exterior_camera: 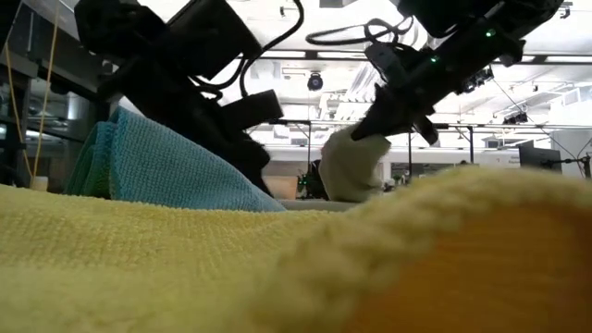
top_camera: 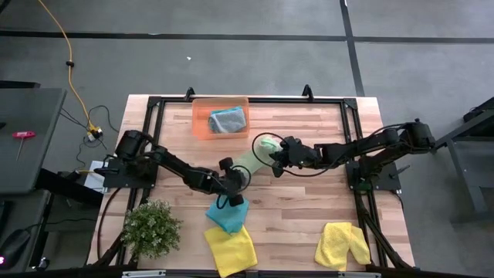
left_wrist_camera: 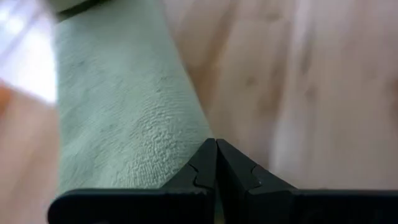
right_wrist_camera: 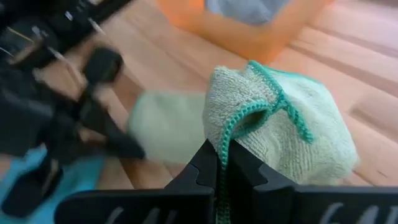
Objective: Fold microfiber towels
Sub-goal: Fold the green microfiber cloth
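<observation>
Both pincers clench the green towel (top_camera: 258,154): right pincer (right_wrist_camera: 219,163) lifts one edge, left pincer (left_wrist_camera: 216,163) pins the opposite end, stretching it for folding.

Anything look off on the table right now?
Nothing damaged or spilled. The yellow microfiber towel near the front right lies crumpled rather than flat; the light green microfiber towel is stretched between both grippers mid-fold.

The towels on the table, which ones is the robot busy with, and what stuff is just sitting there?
Busy with:
light green towel, pinched at one end by the left gripper and at the other by the right gripper

Just sitting there:
teal towel
two yellow towels
grey towel in the orange tray
green plant
</observation>
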